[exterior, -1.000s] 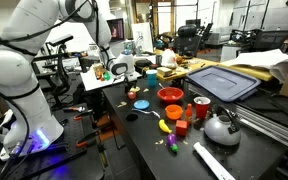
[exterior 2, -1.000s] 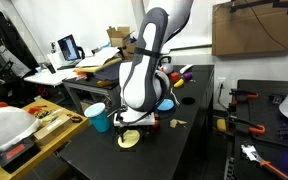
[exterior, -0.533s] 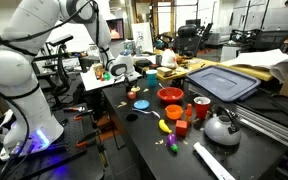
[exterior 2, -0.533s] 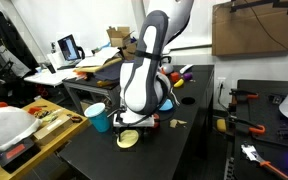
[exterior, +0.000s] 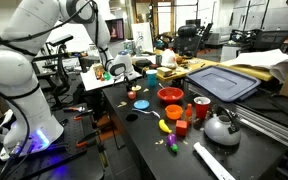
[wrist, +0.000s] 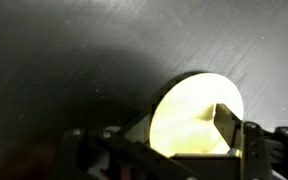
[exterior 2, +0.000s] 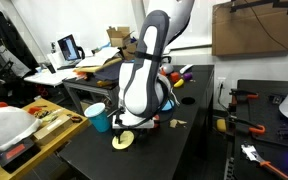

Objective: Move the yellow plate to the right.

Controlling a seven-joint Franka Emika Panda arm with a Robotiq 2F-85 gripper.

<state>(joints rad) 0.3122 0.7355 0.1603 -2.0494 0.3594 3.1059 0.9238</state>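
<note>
While the arm [exterior 2: 144, 80] stands bent low over the dark table [exterior 2: 169, 155], we record the yellow plate [exterior 2: 122, 141] lying flat on the tabletop near its front edge, directly below the gripper [exterior 2: 134, 124]. In that exterior view a blue cup [exterior 2: 99, 119] stands upright just beside the plate, on the side toward the cluttered workbench, and a small tan item [exterior 2: 178, 124] lies apart from it on the opposite side of the arm.

From the wrist view we note the plate [wrist: 199, 100] as a pale round disc on the dark surface, cut off below by the gripper [wrist: 182, 125]. The jaws stand wide apart: one finger [wrist: 227, 122] lies over the plate's face near its rim, and its opposite number sits at the plate's far edge. We cannot tell whether either finger presses on the plate or merely hangs over it.

In an exterior view taken from the far end, the arm [exterior: 29, 60] reaches away from the camera, and we cannot make out the plate there. A red bowl [exterior: 170, 96] and a metal kettle [exterior: 221, 128] stand on the nearer table, well apart from the gripper.
</note>
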